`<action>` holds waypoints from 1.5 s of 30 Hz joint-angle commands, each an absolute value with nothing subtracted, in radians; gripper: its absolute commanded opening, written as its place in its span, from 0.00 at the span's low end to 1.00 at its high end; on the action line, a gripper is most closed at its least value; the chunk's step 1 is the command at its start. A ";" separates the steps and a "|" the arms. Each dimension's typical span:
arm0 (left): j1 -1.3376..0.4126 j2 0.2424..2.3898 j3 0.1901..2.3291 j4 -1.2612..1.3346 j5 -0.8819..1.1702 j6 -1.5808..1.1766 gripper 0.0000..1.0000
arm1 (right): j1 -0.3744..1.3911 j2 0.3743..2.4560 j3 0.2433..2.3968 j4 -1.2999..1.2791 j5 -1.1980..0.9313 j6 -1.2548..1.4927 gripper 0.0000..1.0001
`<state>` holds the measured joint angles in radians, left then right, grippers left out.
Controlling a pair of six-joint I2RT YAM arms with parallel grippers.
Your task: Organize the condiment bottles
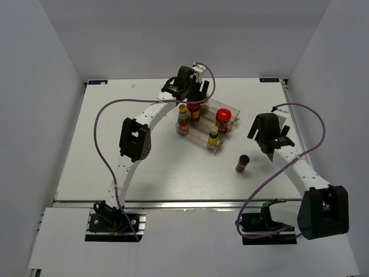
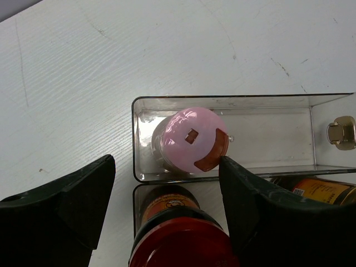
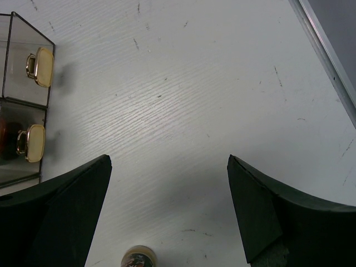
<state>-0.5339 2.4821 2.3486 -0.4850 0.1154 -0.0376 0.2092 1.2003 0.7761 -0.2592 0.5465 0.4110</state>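
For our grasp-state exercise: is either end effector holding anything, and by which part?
Nothing is held. The left end effector is open above the pink-capped shaker; the right end effector is open over the table.

Clear stepped rack (image 1: 198, 134) mid white table (image 1: 173, 173); gold knobs (image 3: 40, 67) on end.

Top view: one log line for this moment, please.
left gripper open over rack | right gripper open, empty | black-capped bottle on table outside rack

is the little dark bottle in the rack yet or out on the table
Out. The small dark bottle stands upright on the table, apart from the clear rack.
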 commanded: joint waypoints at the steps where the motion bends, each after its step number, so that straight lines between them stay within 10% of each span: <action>1: -0.532 2.480 2.349 -0.486 0.110 -0.034 0.84 | 0.204 1.200 0.819 -0.241 0.555 0.403 0.89; 24: -0.532 2.198 2.333 -0.463 0.144 -0.063 0.98 | 0.204 1.002 0.827 -0.380 0.254 0.330 0.89; 45: -0.520 1.253 1.086 -0.270 -0.337 -0.405 0.98 | 0.469 1.054 0.758 -0.640 0.425 0.568 0.85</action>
<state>-0.5255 1.3449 1.1389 -0.3458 -0.2703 -0.3389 0.4648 1.0538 0.7712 -0.6044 0.3672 0.4976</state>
